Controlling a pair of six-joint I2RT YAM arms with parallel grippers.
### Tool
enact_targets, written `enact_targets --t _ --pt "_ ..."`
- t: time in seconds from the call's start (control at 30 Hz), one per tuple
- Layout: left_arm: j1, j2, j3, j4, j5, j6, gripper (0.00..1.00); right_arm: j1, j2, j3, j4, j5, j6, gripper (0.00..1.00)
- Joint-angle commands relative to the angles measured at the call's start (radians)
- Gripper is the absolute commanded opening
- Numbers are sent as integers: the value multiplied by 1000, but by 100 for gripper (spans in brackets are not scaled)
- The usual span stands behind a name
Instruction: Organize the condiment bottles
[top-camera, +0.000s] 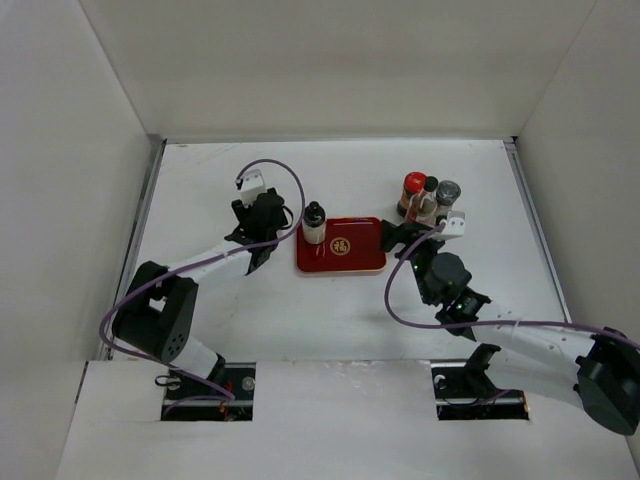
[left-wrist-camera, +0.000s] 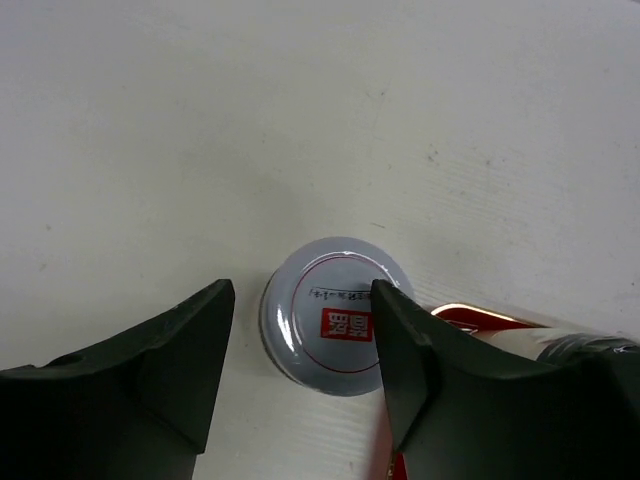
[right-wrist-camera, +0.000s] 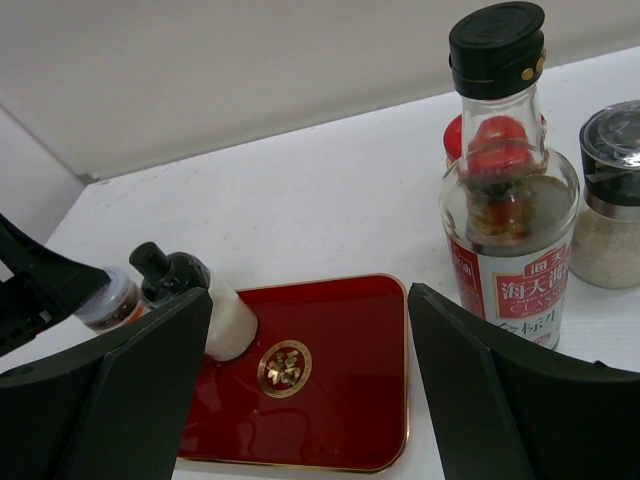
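Note:
A pale-lidded jar (left-wrist-camera: 335, 315) with a red label on its lid stands on the table beside the red tray's corner (left-wrist-camera: 470, 316). My left gripper (left-wrist-camera: 305, 310) is open and straddles it from above, with a gap at the left finger. In the top view this gripper (top-camera: 272, 222) hides the jar. A black-capped white bottle (top-camera: 314, 222) stands on the tray's (top-camera: 345, 258) left end. The tall slim bottle (right-wrist-camera: 510, 200), the grey-topped shaker (right-wrist-camera: 612, 200) and the red-lidded jar (top-camera: 413, 188) stand clustered right of the tray. My right gripper (right-wrist-camera: 310, 370) is open and empty over the tray's right part.
White walls enclose the table on three sides. A metal rail (top-camera: 150, 210) runs along the left edge. Purple cables (top-camera: 400, 300) loop off both arms.

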Motion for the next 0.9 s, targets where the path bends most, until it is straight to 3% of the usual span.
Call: enact_targets --t 0.0,0.07,0.1,0.23,0.3,0.53,0.87 --pt "0 -17 -15 -5 -5 10 38 -1 -23 22 45 10 -3 86" --pt "12 -31 -32 -7 -5 10 36 -1 -34 19 45 10 -3 86" --pt "14 -37 -41 -5 -7 9 39 -1 -34 18 45 9 0 86" --pt "9 -33 -39 -2 -5 6 66 -1 -35 17 45 10 -3 86" --pt "0 -43 -38 1 -11 4 74 -1 -21 18 45 6 3 86" --pt "-26 -48 -35 30 2 12 79 0 -9 25 45 6 -5 86" --pt "-23 -25 -21 68 36 22 77 0 -9 28 45 6 -7 86"
